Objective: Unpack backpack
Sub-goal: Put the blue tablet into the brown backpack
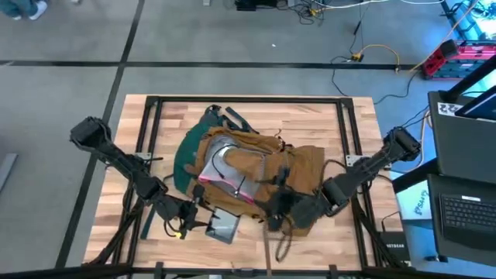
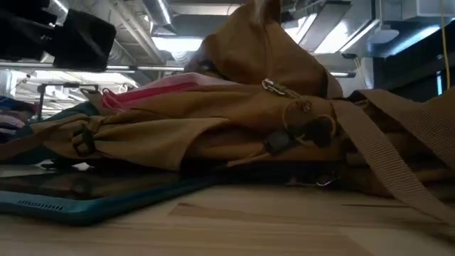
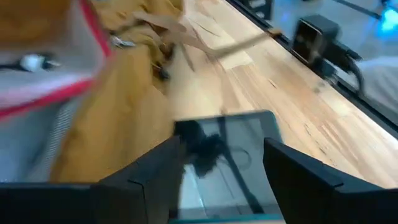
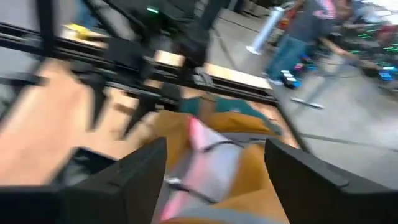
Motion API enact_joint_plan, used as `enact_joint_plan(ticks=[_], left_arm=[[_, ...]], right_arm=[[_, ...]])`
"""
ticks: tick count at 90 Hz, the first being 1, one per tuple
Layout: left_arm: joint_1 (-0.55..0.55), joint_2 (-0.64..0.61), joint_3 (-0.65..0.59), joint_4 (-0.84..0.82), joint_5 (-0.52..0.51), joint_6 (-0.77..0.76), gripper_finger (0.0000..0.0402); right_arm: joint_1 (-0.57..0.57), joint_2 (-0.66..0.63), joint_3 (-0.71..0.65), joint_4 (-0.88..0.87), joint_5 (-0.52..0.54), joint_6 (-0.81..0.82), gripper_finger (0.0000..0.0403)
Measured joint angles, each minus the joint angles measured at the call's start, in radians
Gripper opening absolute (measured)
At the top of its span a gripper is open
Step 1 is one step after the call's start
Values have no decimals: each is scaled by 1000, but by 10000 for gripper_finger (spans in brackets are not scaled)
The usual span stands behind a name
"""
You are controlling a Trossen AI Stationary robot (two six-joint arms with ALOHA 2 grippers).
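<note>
The tan-brown backpack (image 1: 256, 163) lies flat in the middle of the table, its dark green back part toward the far left and its mouth open. A clear pink-edged pouch (image 1: 229, 182) shows in the opening (image 4: 211, 171). A dark tablet with a teal edge (image 1: 222, 226) lies flat on the table by the backpack's near left side (image 2: 92, 195). My left gripper (image 1: 186, 219) is open just left of the tablet, which shows between its fingers (image 3: 230, 149). My right gripper (image 1: 280, 208) is open at the backpack's near right edge, facing the opening.
Black frame rails (image 1: 147, 124) run along the table's left, right and far sides. A loose tan strap (image 1: 271, 240) trails from the backpack toward the near edge. A laptop (image 1: 465, 209) stands off the table's right. People stand in the room beyond (image 4: 305, 37).
</note>
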Motion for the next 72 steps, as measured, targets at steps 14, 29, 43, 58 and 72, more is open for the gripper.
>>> enact_joint_plan(ticks=[14, 29, 43, 58, 72], left_arm=[[-5, 0, 0, -34, 113, -5, 212], [-18, 23, 0, -47, 119, -16, 212], [-20, 74, 0, -44, 119, -23, 212], [-44, 113, 1, -36, 120, -20, 212], [-83, 141, 2, -9, 118, -9, 212]], right_arm=[[65, 78, 0, 43, -19, 56, 248], [88, 241, 0, 155, -26, -10, 248], [81, 383, 4, 182, 20, -109, 248], [81, 463, 54, 166, 47, -150, 248], [87, 515, 115, 136, 53, -182, 248]])
